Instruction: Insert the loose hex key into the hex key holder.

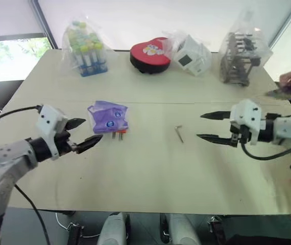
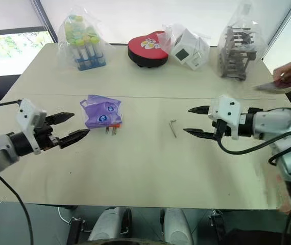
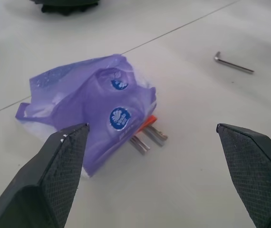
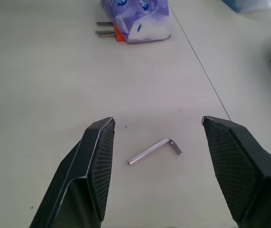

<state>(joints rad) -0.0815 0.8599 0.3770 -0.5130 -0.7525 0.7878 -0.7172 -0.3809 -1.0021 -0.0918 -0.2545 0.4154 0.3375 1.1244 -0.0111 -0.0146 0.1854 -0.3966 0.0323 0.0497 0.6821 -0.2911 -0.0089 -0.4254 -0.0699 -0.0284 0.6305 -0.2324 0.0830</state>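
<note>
Starting on our left, the left gripper (image 1: 81, 134) hangs well above the table (image 1: 145, 178) with its two black fingers spread wide and nothing between them. Just ahead of its fingertips, toward the middle of the table, lies the purple bag (image 1: 107, 117). The hex key holder (image 3: 147, 122) sits under the bag's near edge: we see a strip of orange-red plastic and a few short metal prongs poking out from beneath the purple film, pointing toward our side of the table. Most of the block is covered, so we cannot tell how its slots face.

Moving right, the loose hex key (image 1: 179, 133) lies flat on bare table, well apart from the bag and holder and between the two grippers. From the right gripper (image 1: 207, 126) it lies just beyond the fingertips toward the table's middle; from the left gripper it lies past the bag, a good deal farther off. So we judge the right arm the nearer one for the pickup. The key's long leg runs roughly toward and away from us, with the short bend at the far end. In the right wrist view the key lies ahead of and between the two fingers, its long leg slanted across the gap rather than along it.

The right gripper is also spread open and empty, above the table and pointing inward toward the key.

Along the far edge stand a bag of tubes (image 1: 86, 48), a red case (image 1: 149, 54), a white cube in a bag (image 1: 190, 55) and a dark rack in a bag (image 1: 239, 53).
</note>
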